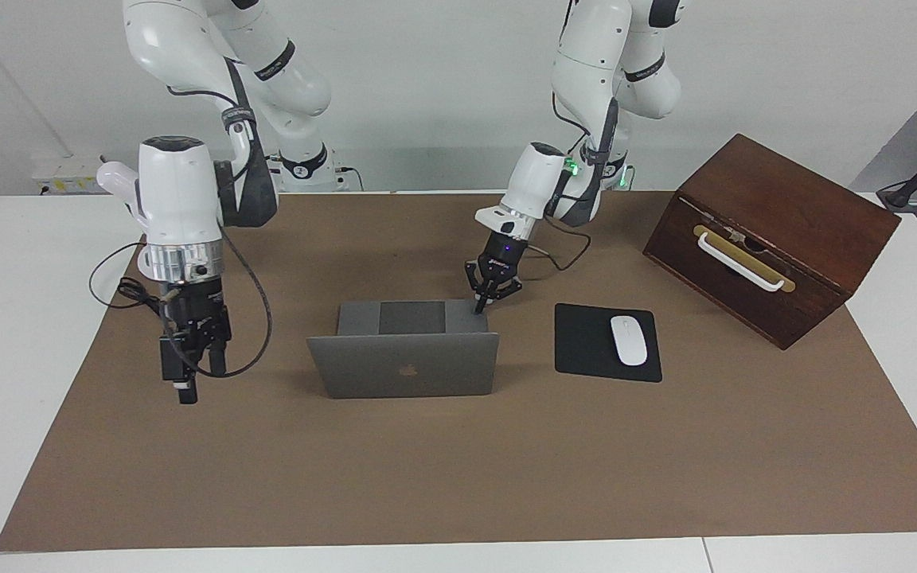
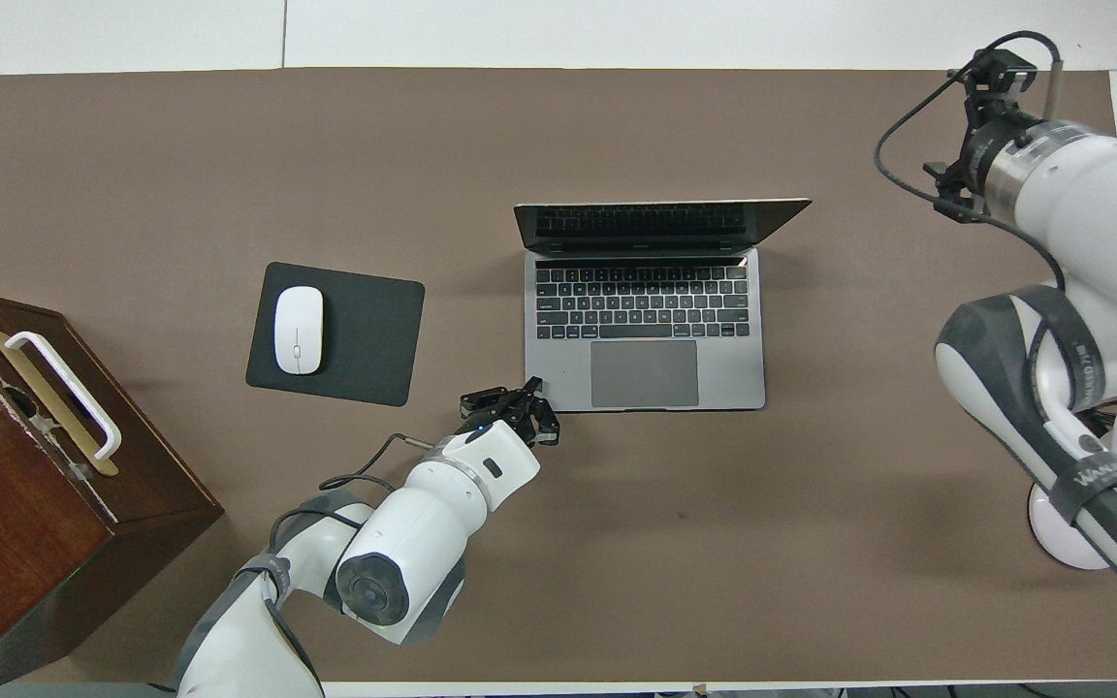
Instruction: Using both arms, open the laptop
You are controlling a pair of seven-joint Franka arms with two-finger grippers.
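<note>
You see the laptop [image 1: 407, 368] [image 2: 644, 325], thin and silver-grey with a dark apple logo on its lid, standing open near the middle of the brown mat. Lid is raised roughly upright, its back turned away from the robots; keyboard and trackpad lie exposed, trackpad nearest them.

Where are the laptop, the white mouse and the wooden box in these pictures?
laptop [image 1: 405, 370]: facing view, on the back of its raised lid, at the logo.
white mouse [image 2: 299, 330]: overhead view, on the middle of its top.
wooden box [image 1: 793, 208]: facing view, on its sloping top panel.
</note>
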